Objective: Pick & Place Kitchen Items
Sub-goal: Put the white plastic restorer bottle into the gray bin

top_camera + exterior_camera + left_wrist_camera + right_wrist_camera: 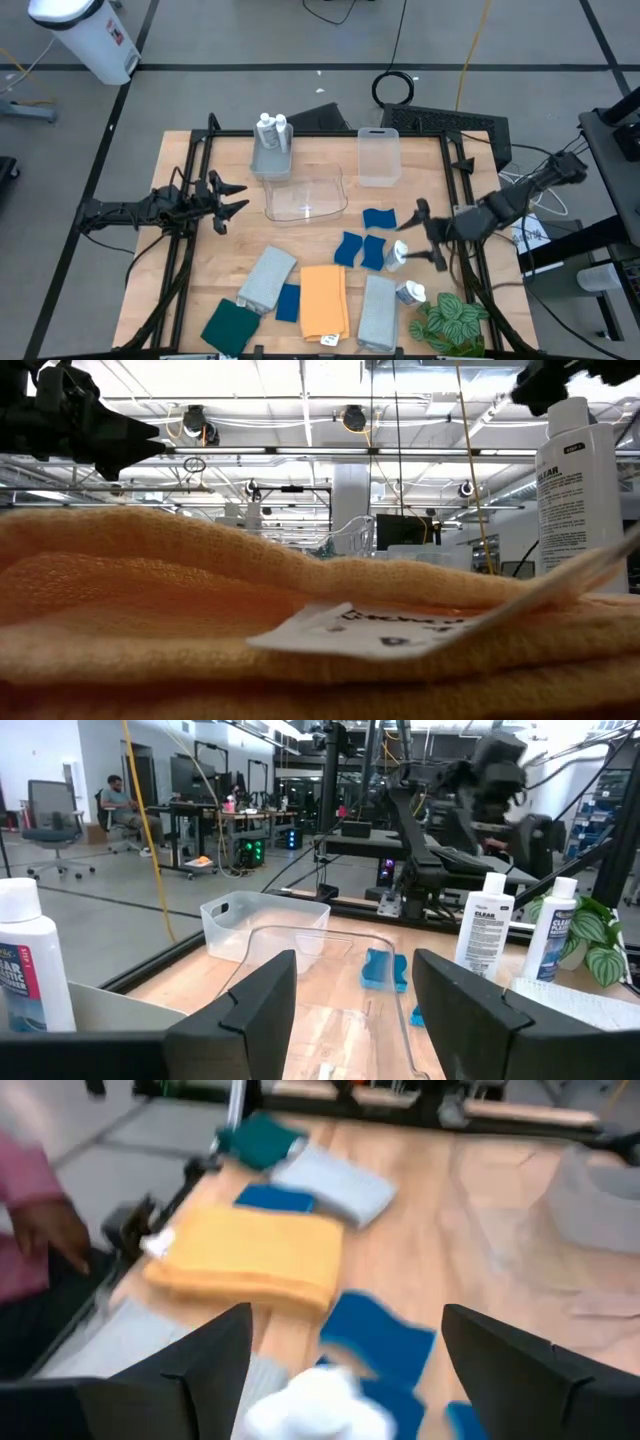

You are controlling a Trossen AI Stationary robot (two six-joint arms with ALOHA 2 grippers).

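Hovering right gripper (415, 238), white bottle (396, 254) beneath

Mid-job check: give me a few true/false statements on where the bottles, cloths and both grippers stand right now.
1. Two white bottles stand in the grey bin. True.
2. The right gripper is shut on the orange cloth. False: it is open, just beside a white bottle.
3. The left gripper is open and holds nothing. True.
4. The dark green cloth lies in the clear bin. False: it lies on the table's near-left corner.
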